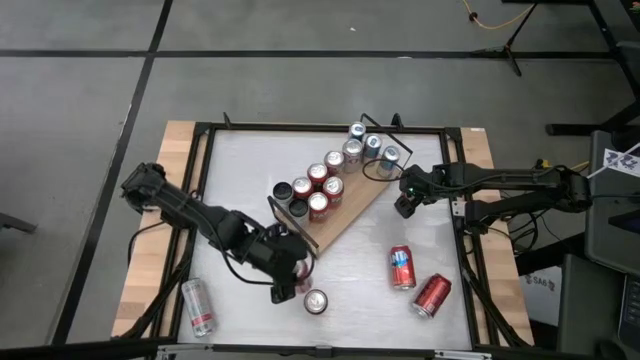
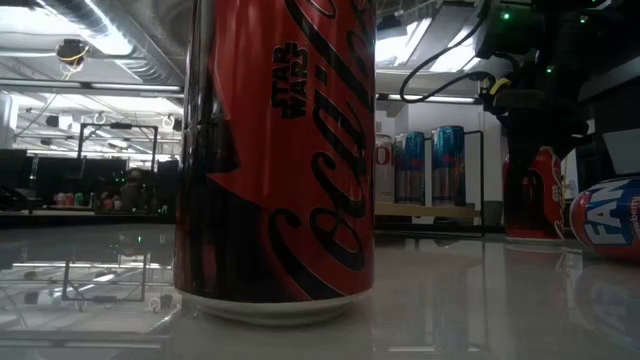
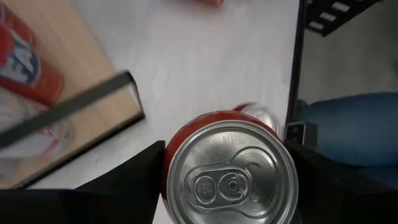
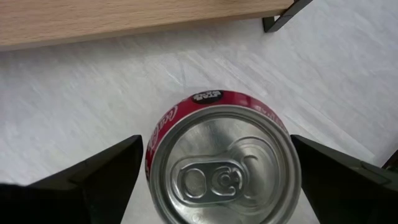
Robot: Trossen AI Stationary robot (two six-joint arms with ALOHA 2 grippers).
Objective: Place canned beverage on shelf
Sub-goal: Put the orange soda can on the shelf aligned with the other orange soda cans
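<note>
My left gripper [image 1: 290, 280] is near the table's front, just off the near corner of the shelf [image 1: 335, 215], and is shut on a red canned beverage [image 3: 230, 171] with a silver top. The shelf is a light-wood board with black wire rails, and several cans stand on it. My right gripper [image 1: 405, 200] hovers at the shelf's right end. It is open, with one finger on either side of a second red can [image 4: 224, 168] that stands on the table [image 1: 240, 170]. Whether those fingers touch the can, I cannot tell. My left gripper pinches the can's upper wall just under the rim [image 3: 171, 155] between its two fingers [image 3: 124, 180], one on each side. The fingers slant down from above. The can's top faces up toward the wrist. Its bottom is hidden by the can itself.
A red Coca-Cola can [image 1: 315, 300] stands upright by my left gripper and fills the low view [image 2: 275, 160]. A silver can [image 1: 198, 305] lies front left. A red-and-blue can [image 1: 402, 267] and a red can [image 1: 432, 295] lie front right. The black table frame [image 3: 295, 68] runs close by.
</note>
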